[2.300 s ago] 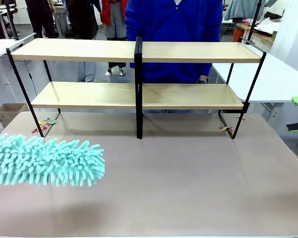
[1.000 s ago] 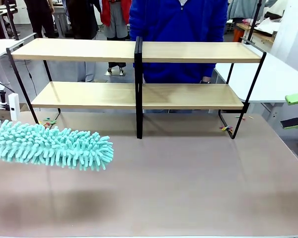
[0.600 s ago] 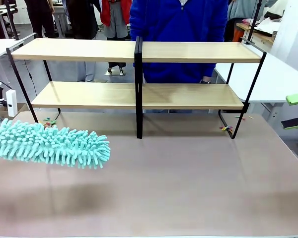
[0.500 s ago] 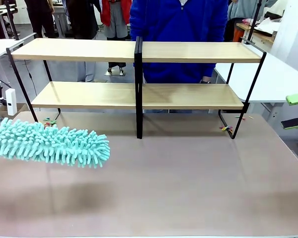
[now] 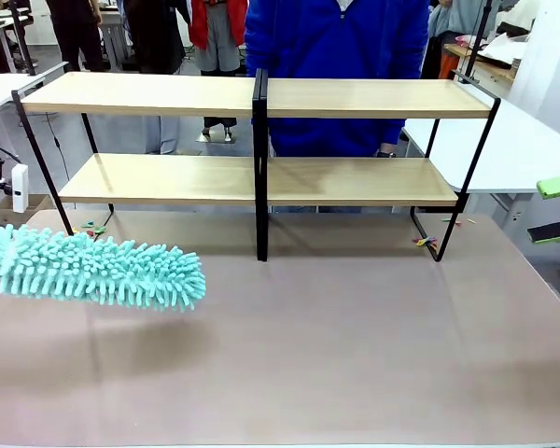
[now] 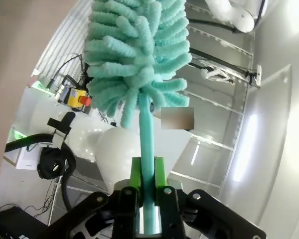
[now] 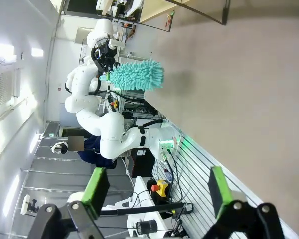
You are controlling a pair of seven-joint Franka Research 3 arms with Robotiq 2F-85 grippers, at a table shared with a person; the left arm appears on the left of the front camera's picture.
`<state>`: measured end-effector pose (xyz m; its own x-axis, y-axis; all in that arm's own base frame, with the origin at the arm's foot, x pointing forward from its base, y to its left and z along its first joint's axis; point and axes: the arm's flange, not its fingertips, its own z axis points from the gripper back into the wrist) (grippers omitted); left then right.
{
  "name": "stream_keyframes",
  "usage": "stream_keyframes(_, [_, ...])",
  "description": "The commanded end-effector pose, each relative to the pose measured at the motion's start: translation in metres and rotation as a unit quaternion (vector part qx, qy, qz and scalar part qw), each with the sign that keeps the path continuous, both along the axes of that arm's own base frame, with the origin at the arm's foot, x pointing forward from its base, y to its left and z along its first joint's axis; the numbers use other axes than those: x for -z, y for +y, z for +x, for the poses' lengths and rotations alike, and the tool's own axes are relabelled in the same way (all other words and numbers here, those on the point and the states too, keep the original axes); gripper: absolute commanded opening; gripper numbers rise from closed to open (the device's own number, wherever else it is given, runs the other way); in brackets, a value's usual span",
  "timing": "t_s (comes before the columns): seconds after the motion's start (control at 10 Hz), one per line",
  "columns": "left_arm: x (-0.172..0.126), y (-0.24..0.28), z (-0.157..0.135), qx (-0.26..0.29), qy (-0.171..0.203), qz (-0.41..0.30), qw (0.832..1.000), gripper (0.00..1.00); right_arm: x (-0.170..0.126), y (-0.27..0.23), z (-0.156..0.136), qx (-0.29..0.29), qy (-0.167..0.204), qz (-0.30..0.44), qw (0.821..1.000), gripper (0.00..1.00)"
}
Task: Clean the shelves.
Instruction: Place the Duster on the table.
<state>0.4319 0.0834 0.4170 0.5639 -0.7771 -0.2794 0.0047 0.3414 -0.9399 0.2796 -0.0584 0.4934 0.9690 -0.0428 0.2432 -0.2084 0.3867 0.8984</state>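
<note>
The shelves [image 5: 261,98] stand across the far half of the table: two long light wooden boards on a black frame with a central upright. A teal fluffy duster [image 5: 103,266] hangs well above the table at the left, in front of the lower board's left end. My left gripper [image 6: 148,174] is shut on the duster's teal handle [image 6: 145,129], below its head [image 6: 137,50]. My right gripper [image 7: 157,191] is open and holds nothing. It sits at the table's right edge [image 5: 558,210], far from the duster [image 7: 137,74].
A person in a blue top [image 5: 336,47] stands right behind the shelves. Small coloured scraps lie by the frame's feet at left [image 5: 89,231] and right [image 5: 427,243]. White tables [image 5: 513,140] flank the setup.
The duster has stayed above the table and shifted a little. The right gripper has stayed put.
</note>
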Motion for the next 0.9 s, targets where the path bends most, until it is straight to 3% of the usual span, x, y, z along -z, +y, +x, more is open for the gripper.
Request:
stream_keyframes(0.0, [0.0050,-0.0029,-0.0004,-0.007,-0.016,0.037,0.999,0.12,-0.0022,0.0005,0.0036,-0.004,-0.015,0.008,1.000,1.00])
stream_keyframes(0.6, [0.0085,-0.0030,-0.0006,-0.006,-0.019,0.044,0.999,0.12,-0.0022,0.0005,0.0036,-0.004,-0.015,0.008,1.000,1.00])
stream_keyframes(0.7, [0.0093,-0.0035,0.0004,-0.011,-0.022,0.049,0.999,0.18,-0.0022,0.0005,0.0036,-0.004,-0.015,0.008,1.000,1.00])
stream_keyframes(0.8, [0.0076,-0.0022,0.0010,-0.018,-0.034,0.052,0.998,0.70,-0.0022,0.0005,0.0036,-0.004,-0.015,0.008,1.000,1.00])
